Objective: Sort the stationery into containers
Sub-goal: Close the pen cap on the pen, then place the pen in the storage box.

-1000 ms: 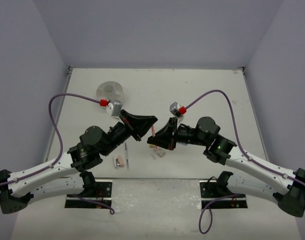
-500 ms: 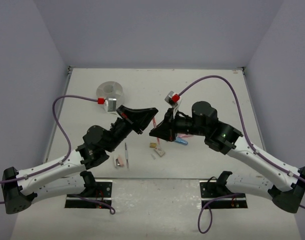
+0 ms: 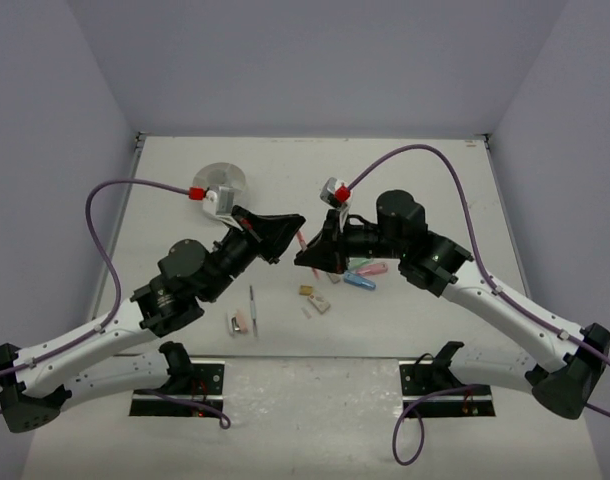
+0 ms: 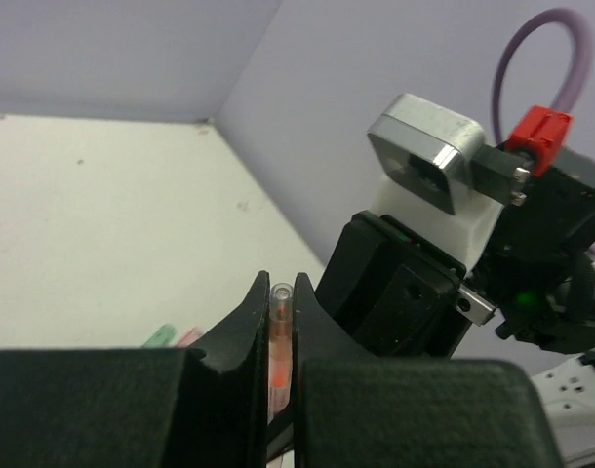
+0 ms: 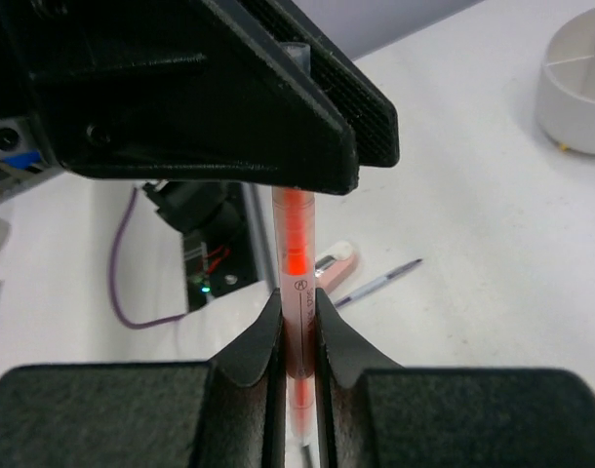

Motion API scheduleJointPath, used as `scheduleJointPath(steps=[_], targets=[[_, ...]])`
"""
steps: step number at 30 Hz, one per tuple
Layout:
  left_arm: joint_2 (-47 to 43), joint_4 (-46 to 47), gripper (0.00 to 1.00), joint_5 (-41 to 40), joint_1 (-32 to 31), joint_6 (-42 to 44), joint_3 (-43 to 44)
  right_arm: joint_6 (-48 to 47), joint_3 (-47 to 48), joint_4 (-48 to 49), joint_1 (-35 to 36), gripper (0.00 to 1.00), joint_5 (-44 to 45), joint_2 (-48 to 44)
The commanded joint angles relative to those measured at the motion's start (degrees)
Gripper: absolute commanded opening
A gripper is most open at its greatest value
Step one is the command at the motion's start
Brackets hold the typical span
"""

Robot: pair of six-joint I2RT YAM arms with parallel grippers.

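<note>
Left tool (image 4: 279,292): clenched on 1 end of the orange pen (image 5: 294,234). The 2 fingers press the barrel from both sides, and the clear pen end pokes just past their tips.
Right tool (image 5: 297,307): clenched on the same pen further along its barrel, fingers tight on either side. It faces the left tool, with only a short length of pen between them.
Orange pen: clear barrel with an orange core, held off the table by both tools at once. It is above the middle of the table (image 3: 435,170).
Dish (image 3: 221,178): round, white and shallow with inner dividers, standing on the far left part of the table. It is well apart from the held pen, and I cannot tell what lies in its compartments.
Capsule pieces (image 3: 364,268): green and pink ones lie side by side on the table right of the middle, under the right arm. A blue one lies just nearer.
Erasers (image 3: 319,305): 2 small tan and pink bits on the table, near the middle and nearer than the tools.
Grey pen (image 3: 253,304): thin, lying on the table on the near left side, running near to far.
Pink piece (image 3: 243,321): lies just left of the grey pen's near end, with a small grey piece (image 3: 231,324) touching or almost touching its left side.
</note>
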Motion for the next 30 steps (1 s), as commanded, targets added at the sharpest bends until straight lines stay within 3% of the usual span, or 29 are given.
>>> scheduleJointPath(steps=[1, 5, 6, 8, 9, 10, 11, 13, 16, 18, 21, 23, 27, 30], targets=[[4.67, -26.28, 0.0, 11.07, 2.22, 3.78, 10.05, -8.0, -3.41, 14.36, -3.63, 0.0, 13.15, -3.52], [9.02, -25.94, 0.0, 23.17, 5.4, 3.01, 13.63, -9.95, -3.02, 13.06, -3.55, 0.02, 13.27, -5.48], [9.39, -25.41, 0.0, 24.01, 5.59, 2.93, 13.5, -9.9, -3.07, 13.2, -3.55, 0.08, 13.14, -5.58], [10.05, -25.4, 0.0, 21.82, 6.09, 2.23, 13.79, -9.39, -3.16, 12.75, -3.61, 0.44, 13.41, -5.47], [10.31, -25.9, 0.0, 18.68, 6.34, 2.04, 14.53, -9.15, -3.19, 12.02, -3.56, 0.52, 13.54, -5.39], [10.77, -27.28, 0.0, 14.43, 6.38, 1.89, 15.76, -8.76, -3.41, 11.42, -3.62, 0.63, 14.14, -5.39], [11.76, -30.12, 0.0, 6.28, 6.52, 1.09, 18.08, -7.81, -3.82, 10.62, -3.56, 0.82, 15.82, -5.75], [14.11, -35.66, 0.0, -6.75, 6.96, -1.79, 21.88, -6.38, -5.01, 9.35, -3.57, 0.96, 18.99, -7.21], [18.15, -42.67, 0.0, -23.28, 9.08, -5.78, 26.02, -3.35, -8.43, 8.71, -3.61, 0.99, 24.67, -10.32], [20.67, -43.94, 0.0, -30.46, 14.07, -8.43, 27.29, -0.68, -12.54, 8.05, -3.56, 0.99, 28.72, -15.62], [22.25, -40.49, 0.0, -33.92, 18.97, -8.87, 27.43, 0.24, -16.07, 7.94, -3.63, 0.99, 30.09, -21.88], [24.05, -32.55, 0.0, -36.64, 23.17, -4.66, 27.7, 0.12, -18.38, 7.32, -3.63, 0.99, 30.07, -26.01], [29.72, -23.97, 0.0, -45.15, 32.99, 0.83, 30.28, -0.23, -19.21, 5.32, -3.63, 0.99, 29.63, -28.22], [34.05, -18.29, 0.0, -46.91, 38.62, -0.34, 31.4, -0.23, -20.12, 6.4, -3.55, 0.99, 29.04, -28.96]])
